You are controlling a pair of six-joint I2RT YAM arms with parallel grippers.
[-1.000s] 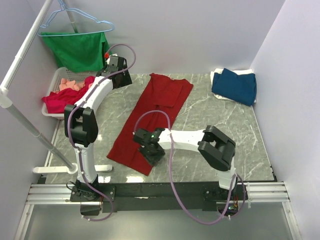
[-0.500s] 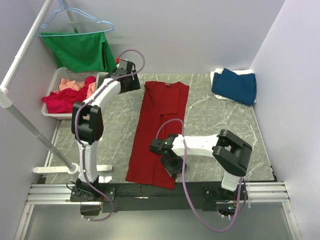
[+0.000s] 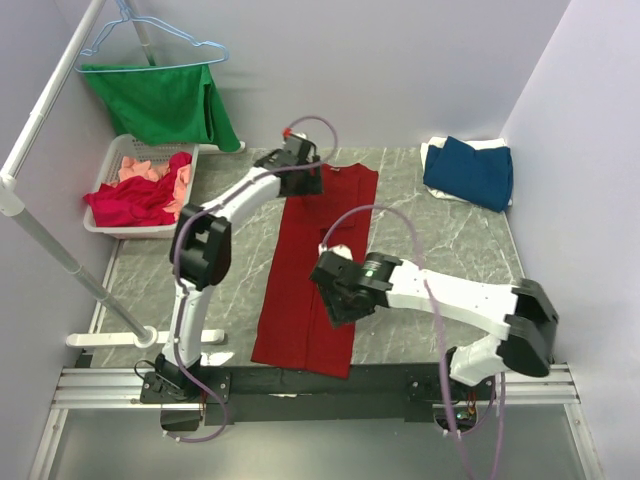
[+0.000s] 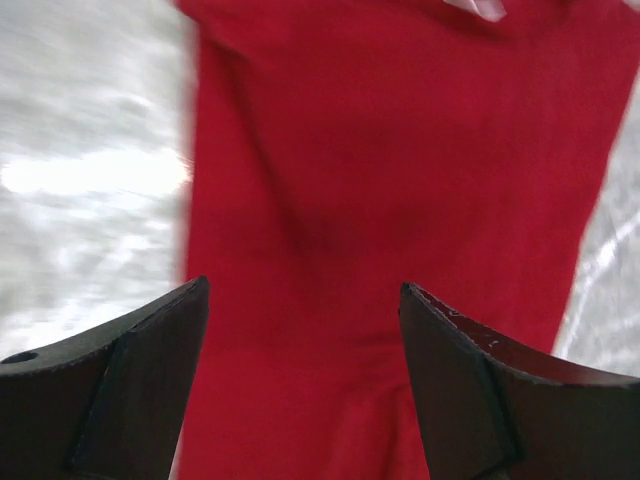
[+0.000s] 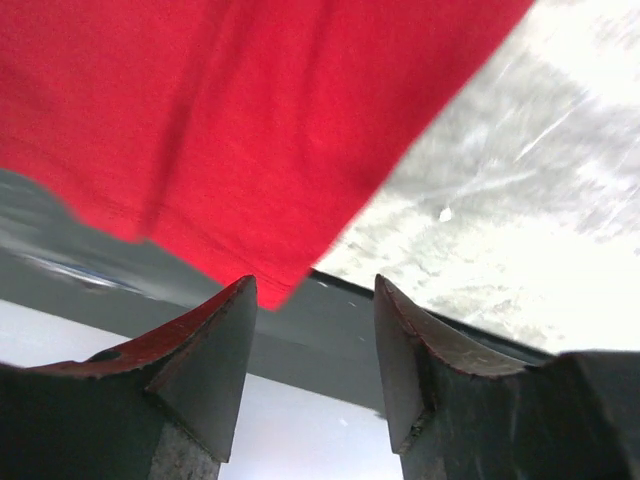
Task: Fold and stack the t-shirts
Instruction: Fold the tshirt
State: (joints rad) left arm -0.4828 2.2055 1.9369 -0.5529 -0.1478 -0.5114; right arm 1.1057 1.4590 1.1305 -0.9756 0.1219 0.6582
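Note:
A large deep-red t-shirt [image 3: 318, 262] lies folded into a long narrow strip down the middle of the table. My left gripper [image 3: 298, 160] is open above its far, collar end; the left wrist view shows red cloth [image 4: 380, 180] between its fingers. My right gripper [image 3: 335, 292] is open over the shirt's near half; the right wrist view shows the near hem corner [image 5: 230, 130] and the table's front edge. A dark blue t-shirt [image 3: 470, 170] lies folded on a white one [image 3: 434, 150] at the far right. Crimson [image 3: 125, 200] and salmon-pink [image 3: 140, 168] shirts fill a basket.
A white basket [image 3: 98, 190] stands at the far left. A green garment [image 3: 155, 100] hangs on a light-blue wire hanger [image 3: 150, 35] above it. A white pole [image 3: 60, 255] slants along the left side. Walls close in the left, back and right.
My left gripper has swung right from the basket to the shirt's collar end. My right arm has risen over the shirt. The shirt has gone from slanted to straight.

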